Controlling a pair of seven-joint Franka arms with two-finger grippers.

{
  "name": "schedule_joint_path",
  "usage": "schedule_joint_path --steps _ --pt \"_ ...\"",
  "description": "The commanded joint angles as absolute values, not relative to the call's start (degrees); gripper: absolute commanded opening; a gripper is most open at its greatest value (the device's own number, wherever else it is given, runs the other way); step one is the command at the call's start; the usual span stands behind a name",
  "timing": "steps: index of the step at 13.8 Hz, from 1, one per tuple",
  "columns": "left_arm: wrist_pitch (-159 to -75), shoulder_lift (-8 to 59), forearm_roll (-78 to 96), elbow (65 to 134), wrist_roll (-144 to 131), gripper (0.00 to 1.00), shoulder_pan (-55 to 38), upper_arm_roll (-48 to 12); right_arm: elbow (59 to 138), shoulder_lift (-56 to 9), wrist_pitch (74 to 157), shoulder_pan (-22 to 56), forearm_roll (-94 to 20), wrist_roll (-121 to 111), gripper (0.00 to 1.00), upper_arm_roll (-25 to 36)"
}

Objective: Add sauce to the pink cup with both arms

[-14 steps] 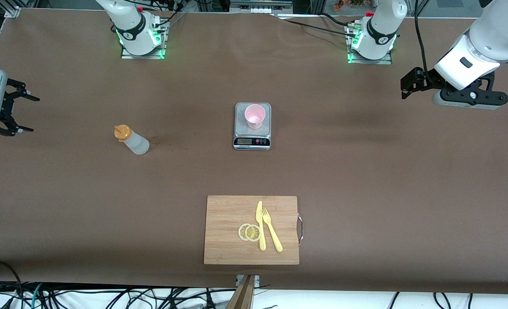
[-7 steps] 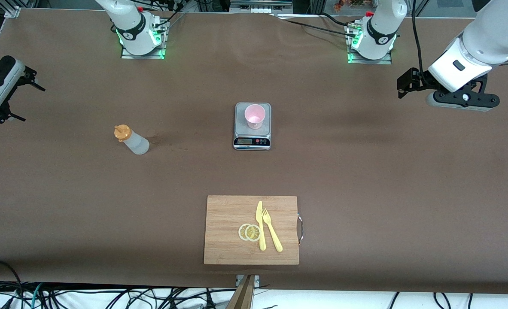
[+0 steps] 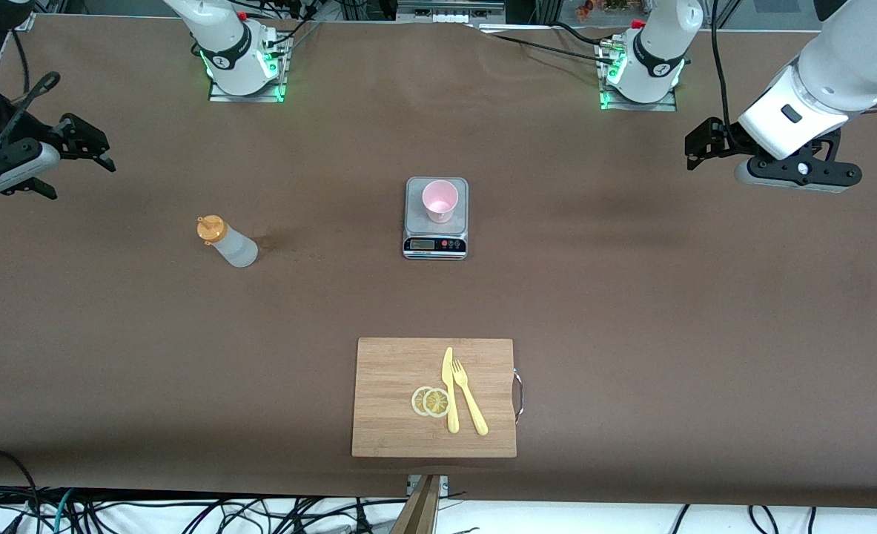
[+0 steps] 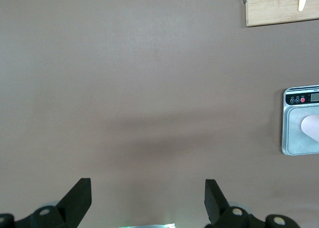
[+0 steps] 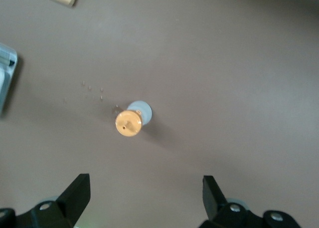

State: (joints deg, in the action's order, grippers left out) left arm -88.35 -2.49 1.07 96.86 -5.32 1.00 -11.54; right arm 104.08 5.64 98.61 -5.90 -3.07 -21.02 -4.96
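**Both pincers raised and apart, sauce bottle and pink cup untouched**

A brown worktop (image 3: pixel 631 311) seen from a high front camera. At its centre sits a small grey kitchen scale (image 3: pixel 437 218) with a digital display, and on its plate stands a small pale pink tapered plastic cup (image 3: pixel 439 200), upright.

From the scale, at about nine o'clock toward the right arm's end, stands a small translucent whitish squeeze bottle with an orange nozzle cap (image 3: pixel 227 242), well apart from the scale and held by nothing.

From the scale at six o'clock, nearer the front camera, lies a rectangular bamboo cutting board (image 3: pixel 394 371). On it rest two lemon slices (image 3: pixel 431 401), a pale yellow plastic knife (image 3: pixel 450 389) and a pale yellow plastic fork (image 3: pixel 469 397).

The right arm's black two-finger pincer (image 3: pixel 86 144) hangs over bare worktop at the bottle's ten o'clock, fingers spread wide, empty. Its wrist view looks down on the bottle's orange cap.

The left arm's black pincer (image 3: pixel 705 141) hangs over the worktop at the scale's two o'clock, fingers also spread, empty.
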Motion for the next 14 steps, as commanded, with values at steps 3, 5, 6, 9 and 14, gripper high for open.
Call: schedule_joint_path --steps 3,5,6,9,14 --pt "-87.0 -2.4 0.5 96.1 -4.3 1.00 1.8 -12.1 102.1 6.8 97.5 -4.0 -2.2 -3.9 1.00 -4.6" --pt "-87.0 -2.4 0.5 96.1 -4.3 1.00 1.8 -12.1 101.2 6.7 96.7 -3.6 -1.2 -0.4 1.00 -4.7" --pt "-86.9 -2.4 0.5 96.1 -4.3 1.00 1.7 -12.1 100.6 6.5 96.6 -3.5 -0.6 -0.7 1.00 -4.7" --pt "-86.8 -2.4 0.5 96.1 -4.3 1.00 1.7 -12.1 100.0 6.1 96.5 -3.6 -0.6 -0.7 1.00 -4.6" --pt "-86.9 -2.3 0.5 96.1 -4.3 1.00 1.7 -12.1 99.7 6.1 96.4 -3.7 -0.8 -0.2 1.00 -4.5"
